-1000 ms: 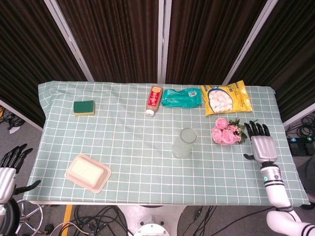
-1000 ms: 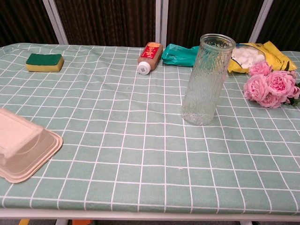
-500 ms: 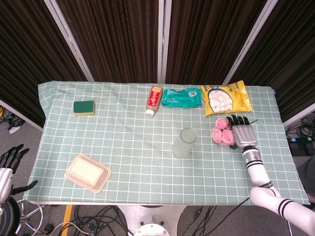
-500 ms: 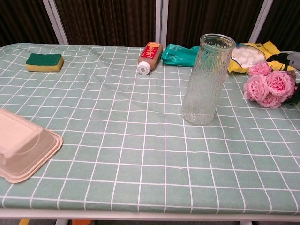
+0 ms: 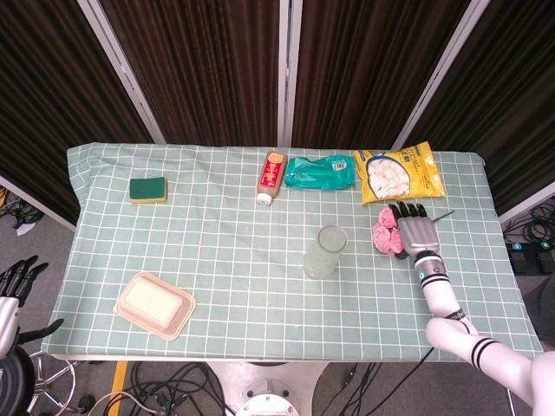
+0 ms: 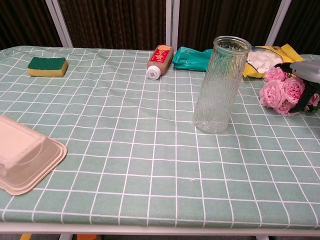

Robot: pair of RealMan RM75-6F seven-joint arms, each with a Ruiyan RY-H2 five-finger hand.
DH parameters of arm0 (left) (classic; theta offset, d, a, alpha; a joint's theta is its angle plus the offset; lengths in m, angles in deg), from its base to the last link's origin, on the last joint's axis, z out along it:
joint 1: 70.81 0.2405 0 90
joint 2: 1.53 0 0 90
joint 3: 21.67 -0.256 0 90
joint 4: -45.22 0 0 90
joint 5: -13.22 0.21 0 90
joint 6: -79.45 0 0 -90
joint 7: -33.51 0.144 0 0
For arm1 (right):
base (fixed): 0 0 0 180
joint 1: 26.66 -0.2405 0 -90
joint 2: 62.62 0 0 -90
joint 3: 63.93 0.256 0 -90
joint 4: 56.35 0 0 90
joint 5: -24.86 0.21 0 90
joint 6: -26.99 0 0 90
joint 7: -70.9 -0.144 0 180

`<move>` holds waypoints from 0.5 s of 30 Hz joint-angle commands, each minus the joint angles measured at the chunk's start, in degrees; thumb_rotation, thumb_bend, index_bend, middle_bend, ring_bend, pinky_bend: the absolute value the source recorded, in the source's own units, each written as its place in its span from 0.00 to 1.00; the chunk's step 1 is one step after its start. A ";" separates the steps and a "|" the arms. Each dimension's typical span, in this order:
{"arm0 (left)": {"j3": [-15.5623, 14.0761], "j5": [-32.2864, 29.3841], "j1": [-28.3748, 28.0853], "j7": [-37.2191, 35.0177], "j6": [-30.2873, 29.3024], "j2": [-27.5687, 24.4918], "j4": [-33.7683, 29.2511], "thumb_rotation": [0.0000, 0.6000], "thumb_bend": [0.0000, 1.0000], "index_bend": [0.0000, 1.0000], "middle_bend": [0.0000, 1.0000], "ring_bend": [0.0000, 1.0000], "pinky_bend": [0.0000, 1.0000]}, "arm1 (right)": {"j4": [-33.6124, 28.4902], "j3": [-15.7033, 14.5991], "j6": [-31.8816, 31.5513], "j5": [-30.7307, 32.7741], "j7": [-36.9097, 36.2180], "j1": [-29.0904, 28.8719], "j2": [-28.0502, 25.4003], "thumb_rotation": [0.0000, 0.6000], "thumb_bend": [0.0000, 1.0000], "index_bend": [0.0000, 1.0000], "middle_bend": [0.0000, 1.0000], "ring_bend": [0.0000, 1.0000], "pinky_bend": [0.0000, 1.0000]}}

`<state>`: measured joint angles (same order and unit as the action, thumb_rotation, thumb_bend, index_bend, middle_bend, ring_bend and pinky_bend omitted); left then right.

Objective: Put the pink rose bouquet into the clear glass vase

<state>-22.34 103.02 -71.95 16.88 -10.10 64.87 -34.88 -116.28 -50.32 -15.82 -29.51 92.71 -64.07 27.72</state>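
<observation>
The pink rose bouquet point(image 5: 384, 237) lies on the green checked tablecloth, right of the clear glass vase point(image 5: 325, 251). The vase stands upright near the table's middle, and the chest view shows it as tall ribbed glass point(image 6: 220, 85). My right hand point(image 5: 414, 230) lies over the right side of the bouquet with its fingers stretched toward the back of the table. In the chest view the right hand point(image 6: 307, 75) covers the right part of the roses point(image 6: 279, 92), dark fingers beside them. My left hand point(image 5: 12, 292) hangs off the table's front left, fingers apart and holding nothing.
Along the back lie a yellow snack bag point(image 5: 399, 173), a teal packet point(image 5: 319, 172) and a red-labelled bottle point(image 5: 272, 176) on its side. A green sponge point(image 5: 148, 189) sits at the back left. A beige lidded container point(image 5: 154, 303) rests at the front left.
My right hand has moved left and toward the back, from beside the bouquet to over it, now hiding its right part. The left hand has sunk slightly lower.
</observation>
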 commanded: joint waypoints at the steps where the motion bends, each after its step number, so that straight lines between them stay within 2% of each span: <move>1: 0.02 -0.09 0.01 -0.13 0.12 0.07 0.15 1.00 0.06 0.11 0.02 0.00 0.12 | 0.71 -0.37 0.25 0.10 -0.16 -0.44 0.53 1.00 0.00 0.00 0.03 0.00 0.00; 4: 0.06 -0.18 0.04 -0.28 0.17 0.12 0.30 1.00 0.06 0.11 0.02 0.00 0.12 | 1.39 -0.74 -0.53 -0.40 -0.38 -0.62 1.17 1.00 0.02 0.02 0.12 0.00 0.00; 6: 0.06 -0.21 0.05 -0.38 0.23 0.12 0.37 1.00 0.06 0.11 0.02 0.00 0.12 | 1.83 -0.90 -2.03 -1.02 -0.46 -0.53 1.74 1.00 0.03 0.11 0.21 0.00 0.00; 9: 0.01 -0.27 0.01 -0.48 0.51 0.13 0.44 1.00 0.06 0.11 0.02 0.00 0.12 | 2.44 -0.83 -2.83 -0.52 0.03 -0.57 2.15 1.00 0.05 0.32 0.37 0.06 0.00; 15: 0.05 -0.67 0.12 -0.88 0.82 0.29 0.82 1.00 0.06 0.11 0.02 0.00 0.12 | 2.22 -0.88 -4.43 -0.57 0.16 -0.31 1.96 1.00 0.08 0.46 0.45 0.10 0.00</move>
<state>-22.29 102.35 -71.83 16.00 -9.29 65.16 -34.06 -113.92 -51.15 -20.02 -29.97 92.89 -64.48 29.75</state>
